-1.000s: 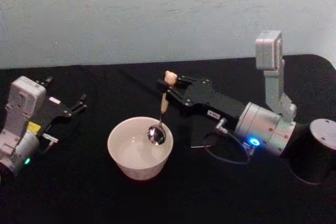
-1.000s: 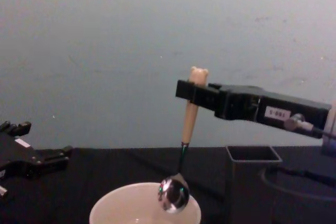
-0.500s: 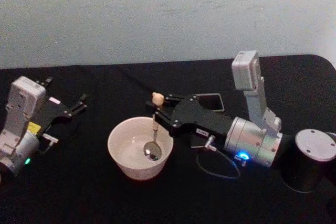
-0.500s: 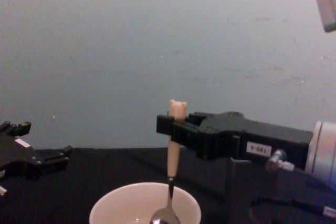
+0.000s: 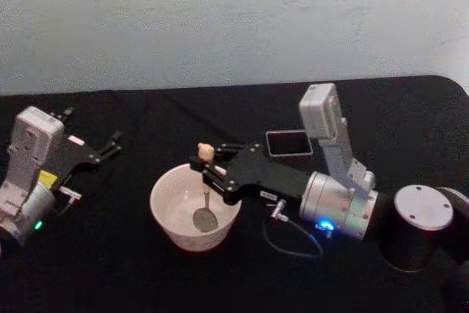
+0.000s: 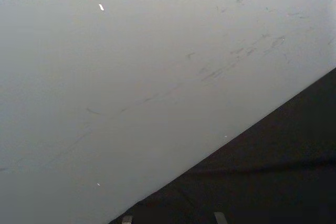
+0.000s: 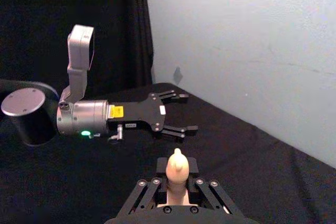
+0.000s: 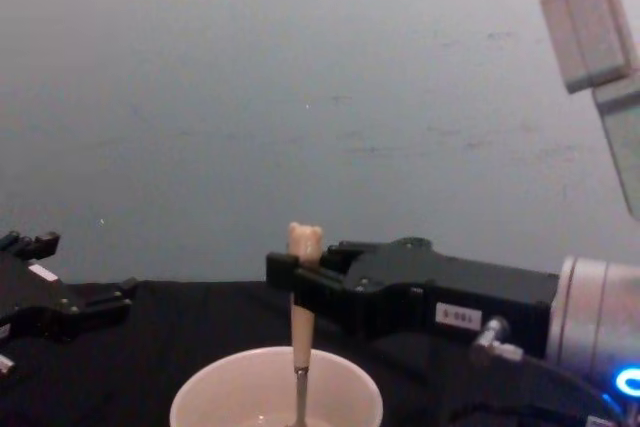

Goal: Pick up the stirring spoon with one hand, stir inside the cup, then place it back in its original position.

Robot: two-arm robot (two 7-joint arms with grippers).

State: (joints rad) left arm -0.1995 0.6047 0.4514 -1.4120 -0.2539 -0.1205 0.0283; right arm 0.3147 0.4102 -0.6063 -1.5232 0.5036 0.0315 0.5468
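Note:
The cream-white cup sits on the black table in front of me. The stirring spoon hangs upright with its metal bowl down inside the cup, its beige handle and bear head sticking up. My right gripper is shut on the spoon's handle just below the bear head, right above the cup. The dark grey square holder stands behind the right arm, a little behind and to the right of the cup. My left gripper rests open at the far left, away from the cup.
The table is covered in black cloth, with a pale wall behind it. The right arm's body and a thin cable lie to the right of the cup. The left gripper also appears across the table in the right wrist view.
My right gripper has moved left, toward me and down with the spoon. The spoon's bowl, first above the cup's rim, now sits deep inside the cup. The left arm stayed still.

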